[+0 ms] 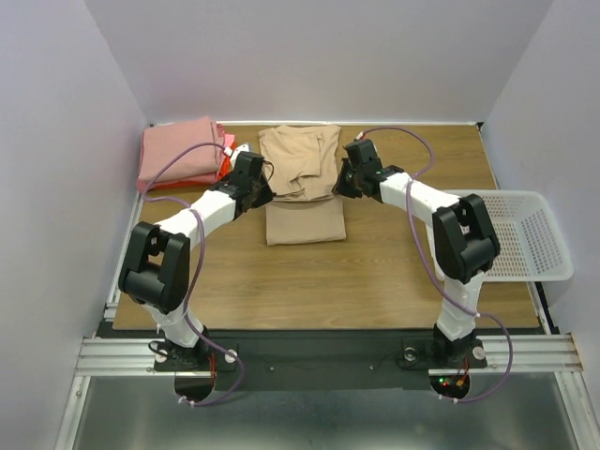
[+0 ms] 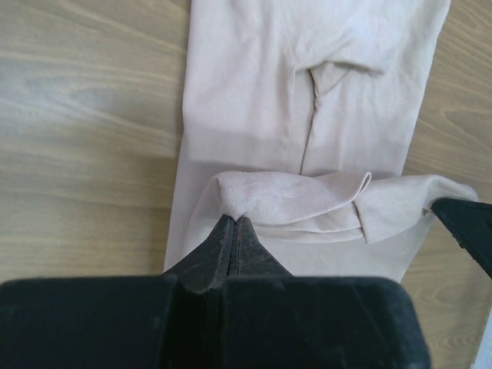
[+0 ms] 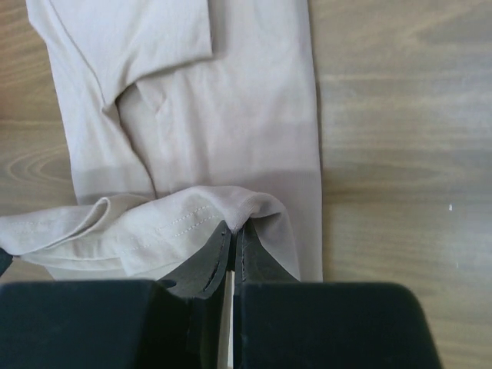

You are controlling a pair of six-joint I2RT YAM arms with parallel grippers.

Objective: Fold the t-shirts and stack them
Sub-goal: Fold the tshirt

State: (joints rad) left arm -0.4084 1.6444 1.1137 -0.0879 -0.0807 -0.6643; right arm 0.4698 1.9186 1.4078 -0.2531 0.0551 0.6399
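A tan t-shirt lies lengthwise in the middle of the table, folded into a narrow strip. Both grippers pinch one end of it, lifted and doubled back over the rest. My left gripper is shut on the left corner of that end. My right gripper is shut on the right corner. The raised hem sags between them above the flat cloth. At the back left, a folded salmon-pink t-shirt rests on an orange-red one.
A white mesh basket hangs over the table's right edge. Bare wood spreads in front of the tan shirt. White walls close off the left, back and right. The right gripper's black finger shows in the left wrist view.
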